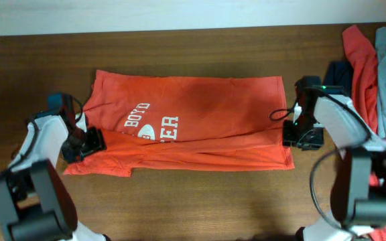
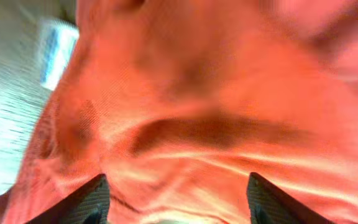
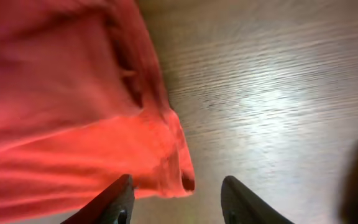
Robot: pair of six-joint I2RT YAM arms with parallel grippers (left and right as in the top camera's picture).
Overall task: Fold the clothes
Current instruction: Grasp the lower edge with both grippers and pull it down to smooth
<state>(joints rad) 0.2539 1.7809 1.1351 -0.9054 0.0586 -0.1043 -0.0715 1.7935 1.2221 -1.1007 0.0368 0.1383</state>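
The orange-red T-shirt (image 1: 200, 114) lies partly folded on the worktop (image 1: 200, 201), between the two sets of fingers. Its white print reads "BOYD" and, partly covered, "ER". The left fingers (image 2: 86, 202) are spread over one end, the right fingers (image 3: 114, 202) spread beside a corner. More clothes (image 1: 380, 73) lie beyond the right fingers.

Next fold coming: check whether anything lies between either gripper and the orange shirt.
Nothing visible does. The left gripper is at the left end of the orange shirt, the right gripper at its right hem, both open. The other clothes lie apart at the far right.

T-shirt (image 1: 200, 110) lies centred on table (image 1: 179, 207), clothes pile (image 1: 380, 73) rightward.
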